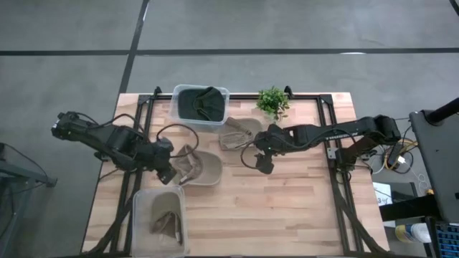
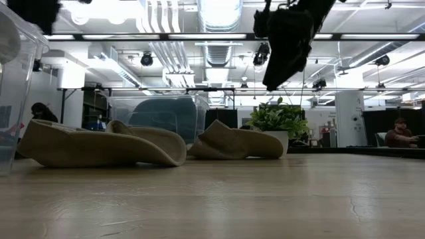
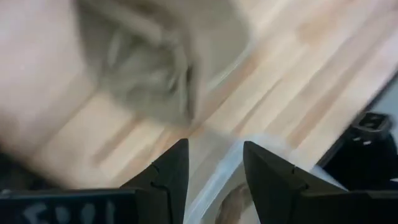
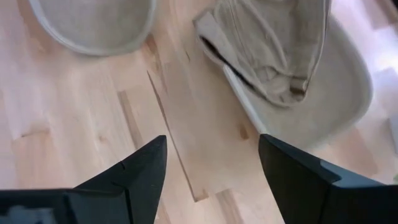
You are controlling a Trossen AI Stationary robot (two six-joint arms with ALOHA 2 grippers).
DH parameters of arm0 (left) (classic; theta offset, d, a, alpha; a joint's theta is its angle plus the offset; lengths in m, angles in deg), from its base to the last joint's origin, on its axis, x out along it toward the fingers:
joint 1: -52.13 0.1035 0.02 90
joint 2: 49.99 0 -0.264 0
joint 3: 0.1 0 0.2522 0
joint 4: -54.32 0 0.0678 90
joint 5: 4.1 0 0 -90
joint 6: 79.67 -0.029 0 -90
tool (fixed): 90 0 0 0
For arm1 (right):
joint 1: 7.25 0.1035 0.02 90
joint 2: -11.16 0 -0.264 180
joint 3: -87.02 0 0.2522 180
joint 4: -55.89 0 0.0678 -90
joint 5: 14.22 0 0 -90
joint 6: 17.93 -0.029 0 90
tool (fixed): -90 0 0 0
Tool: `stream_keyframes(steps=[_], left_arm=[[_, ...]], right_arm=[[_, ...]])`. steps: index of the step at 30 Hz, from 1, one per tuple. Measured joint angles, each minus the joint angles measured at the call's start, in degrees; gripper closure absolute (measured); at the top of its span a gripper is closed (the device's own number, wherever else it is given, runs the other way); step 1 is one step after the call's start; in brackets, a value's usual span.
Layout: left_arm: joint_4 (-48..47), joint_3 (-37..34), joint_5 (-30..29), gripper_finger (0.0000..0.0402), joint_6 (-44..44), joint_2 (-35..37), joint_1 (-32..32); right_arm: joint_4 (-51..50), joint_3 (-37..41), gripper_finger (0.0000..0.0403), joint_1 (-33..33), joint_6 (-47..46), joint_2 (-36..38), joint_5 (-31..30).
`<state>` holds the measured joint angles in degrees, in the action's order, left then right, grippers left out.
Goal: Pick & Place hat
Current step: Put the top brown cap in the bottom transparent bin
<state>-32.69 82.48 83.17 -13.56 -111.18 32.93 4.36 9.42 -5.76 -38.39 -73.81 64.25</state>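
Two beige hats lie on the wooden table. One (image 1: 201,167) (image 2: 99,143) rests on its brim by the left gripper. The other (image 1: 237,133) (image 2: 236,143) (image 4: 280,56) lies crumpled nearer the far edge. My left gripper (image 1: 169,173) (image 3: 214,168) is open, beside the first hat (image 3: 149,68) and over the rim of a clear bin (image 1: 159,218). My right gripper (image 1: 262,164) (image 4: 211,168) (image 2: 284,46) is open, hovering above bare wood to the right of both hats. The first hat's brim (image 4: 93,25) also shows in the right wrist view.
The clear bin near the table's near-left corner holds another beige hat (image 1: 165,223). A second clear bin (image 1: 201,104) (image 2: 159,116) at the far edge holds a dark hat. A small potted plant (image 1: 273,101) (image 2: 279,123) stands beside it. Bare wood spreads over the table's near-right part.
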Motion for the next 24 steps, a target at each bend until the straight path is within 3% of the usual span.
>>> stream_keyframes(steps=[6, 13, 16, 24], left_arm=[[9.24, 1.33, -9.11, 0.0258, -12.62, 0.00, -0.02], [14.57, 1.31, -27.25, 0.0258, -25.27, -0.78, 0.00], [16.37, 1.31, -32.22, 0.0258, -29.35, -1.21, 0.00], [17.51, 1.31, -36.61, 0.0258, -33.14, -1.95, 0.04]], right_arm=[[0.90, 3.43, 0.0160, 0.01, -4.52, 0.00, -0.01], [2.10, 7.14, 0.0156, -0.04, -9.20, 0.02, -0.03], [2.95, 8.70, 0.0160, -0.04, -7.58, 0.02, -0.52], [11.28, 13.07, 0.0174, 0.01, 6.83, 0.02, -5.82]])
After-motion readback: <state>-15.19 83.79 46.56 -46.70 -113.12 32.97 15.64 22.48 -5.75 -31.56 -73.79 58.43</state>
